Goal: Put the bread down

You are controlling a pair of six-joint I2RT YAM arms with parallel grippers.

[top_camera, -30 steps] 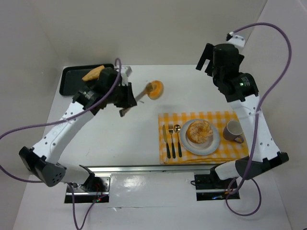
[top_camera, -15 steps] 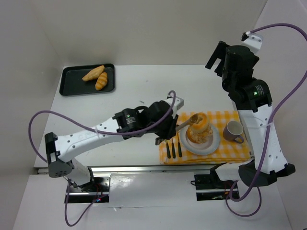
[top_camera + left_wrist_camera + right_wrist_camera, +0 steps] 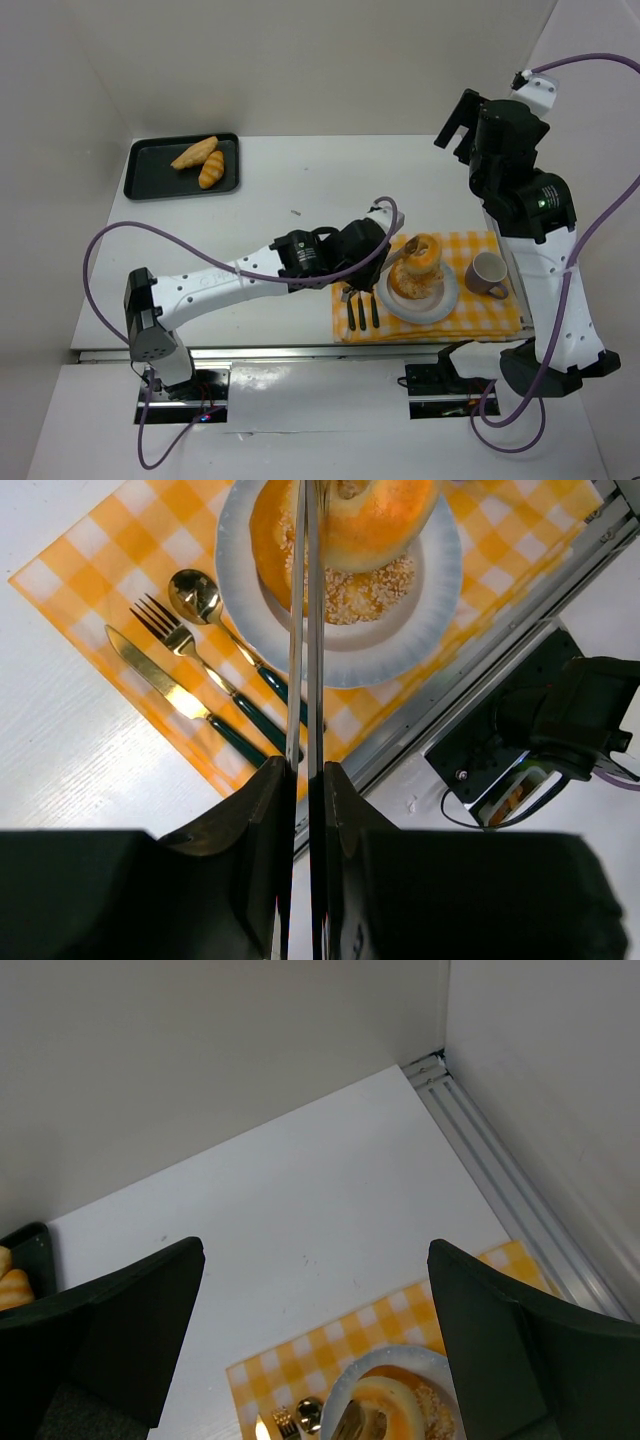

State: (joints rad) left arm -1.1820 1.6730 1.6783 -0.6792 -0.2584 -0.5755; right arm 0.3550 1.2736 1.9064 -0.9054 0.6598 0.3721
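On the far left of the white tabletop [image 3: 300, 180], the overhead view shows a black tray [image 3: 150, 182] holding two small loaves [image 3: 195, 153]. The right wrist view catches only a corner of that tray at its left edge. The left arm stretches low across the tabletop to the yellow checked mat [image 3: 440, 328].

From above, the fingers of the left tool [image 3: 307, 772] cannot be made out against its dark body. The left wrist view shows them pressed narrow on a pair of thin metal tongs [image 3: 316, 680], whose blades run almost together. On the mat's left side a knife [image 3: 170, 685], a fork [image 3: 185, 652] and a spoon [image 3: 196, 594] lie side by side. In the overhead view the arm covers their heads.

The tongs' tips reach the round orange bread [image 3: 422, 248]. It sits over the white plate [image 3: 450, 296], on or just above a seeded bread [image 3: 350, 592] lying there. No view settles whether the two touch.

Right of the plate, on the mat, stands a pale cup [image 3: 487, 272], seen only from above. The right arm stands raised at the far right. The right tool [image 3: 315, 1250] is spread wide and holds nothing, and it looks down on the tabletop beyond the mat. The plate and bread sit at the bottom edge of that view.
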